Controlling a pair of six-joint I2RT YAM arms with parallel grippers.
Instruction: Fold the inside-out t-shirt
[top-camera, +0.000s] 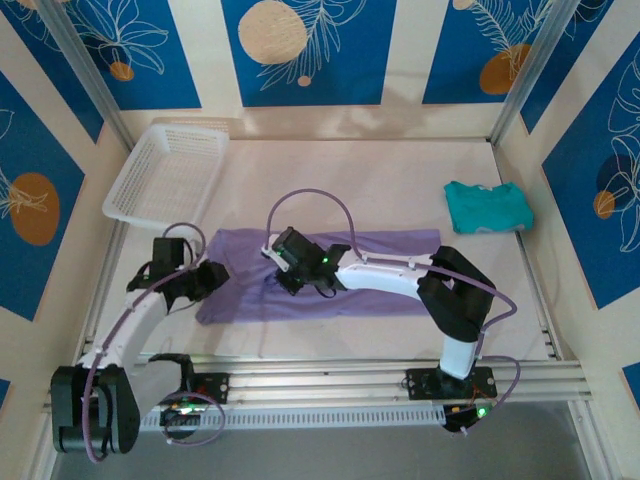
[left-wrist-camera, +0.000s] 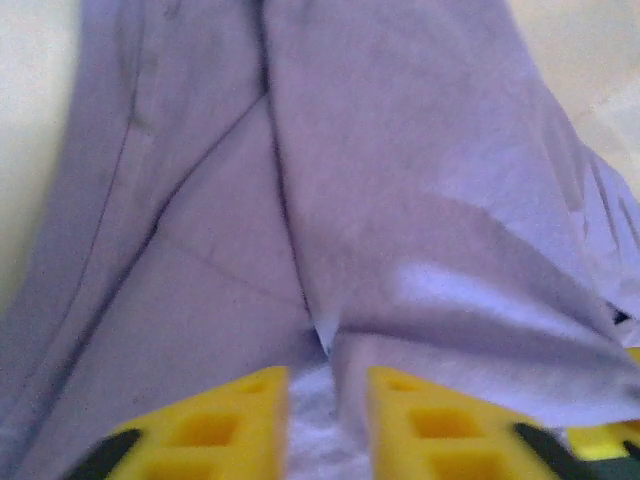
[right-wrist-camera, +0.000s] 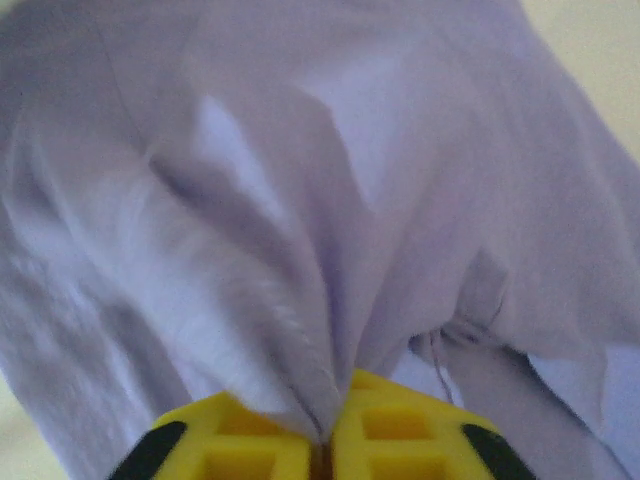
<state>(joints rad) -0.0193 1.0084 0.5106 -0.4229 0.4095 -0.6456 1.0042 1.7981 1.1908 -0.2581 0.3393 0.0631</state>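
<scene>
The inside-out t-shirt (top-camera: 385, 270) is a lavender strip lying across the middle of the table, folded lengthwise. My left gripper (top-camera: 205, 280) is at its left end. In the left wrist view its yellow fingers (left-wrist-camera: 250, 420) stand apart over creased lavender cloth (left-wrist-camera: 400, 180), with a fold lying in the gap at the left gripper (left-wrist-camera: 328, 400). My right gripper (top-camera: 285, 275) is over the shirt's left-middle part. In the right wrist view the right gripper (right-wrist-camera: 325, 435) is shut on a bunched ridge of the lavender fabric (right-wrist-camera: 300, 250), which fans upward from the pinch.
A white plastic basket (top-camera: 165, 175) stands at the back left. A folded teal garment (top-camera: 488, 207) lies at the back right. Metal rails (top-camera: 380, 375) run along the near edge, and patterned walls close in the sides.
</scene>
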